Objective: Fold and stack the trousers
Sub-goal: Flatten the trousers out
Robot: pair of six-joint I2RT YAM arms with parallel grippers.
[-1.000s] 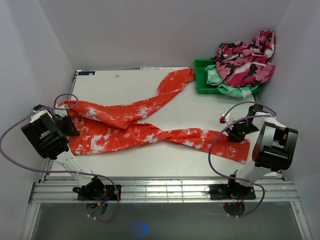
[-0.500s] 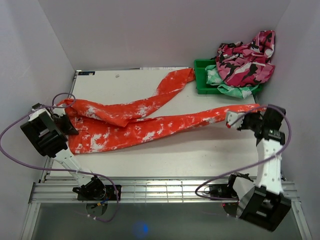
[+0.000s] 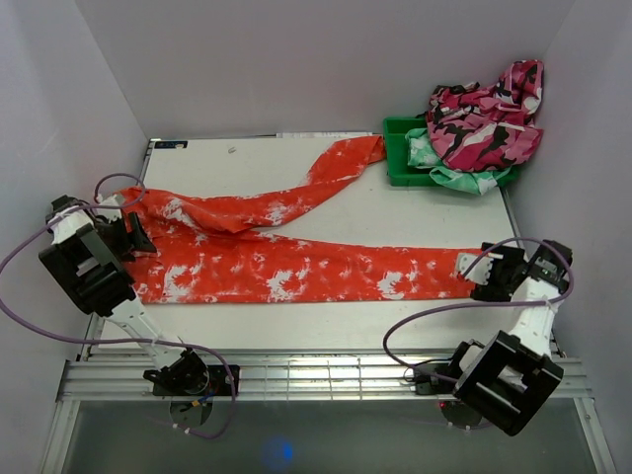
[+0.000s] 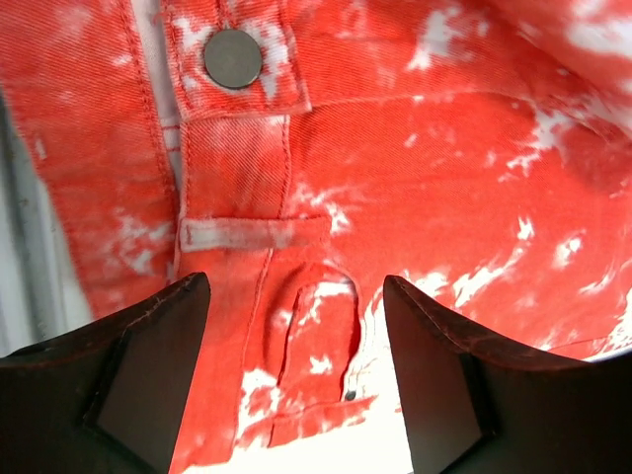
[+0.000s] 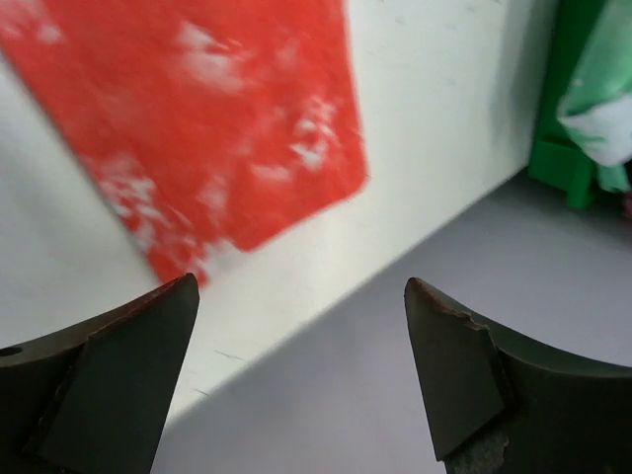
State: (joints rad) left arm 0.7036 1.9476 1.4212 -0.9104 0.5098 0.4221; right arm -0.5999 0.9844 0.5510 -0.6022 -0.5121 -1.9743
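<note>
The trousers (image 3: 286,269) are now lying flatter, speckled twill leg reaching 3 o'clock. The left gripper (image 4: 294,296) and right gripper (image 5: 296,296) are gaping.

Top view looks down across the table (image 3: 247,163); the left wrist view faces the trousers (image 3: 296,269) closely, the right one shows the end of a leg and the green bin.

Place: robot lab test cell, not a home or shop.
Enclosure: plain pale walls (image 3: 296,59) box in the white table (image 3: 395,222) on three sides.
Rig: aluminium extrusion rail (image 3: 326,375) along the near edge; left arm base (image 3: 183,380) and right arm base (image 3: 449,380) bolted on it.
Wiring: exposed purple cable (image 3: 434,309) looping off the arms.
Props: trousers (image 3: 296,272) spread on the table; green bin (image 3: 400,148) in the far right corner, heaped with a camouflage garment (image 3: 484,114).
</note>
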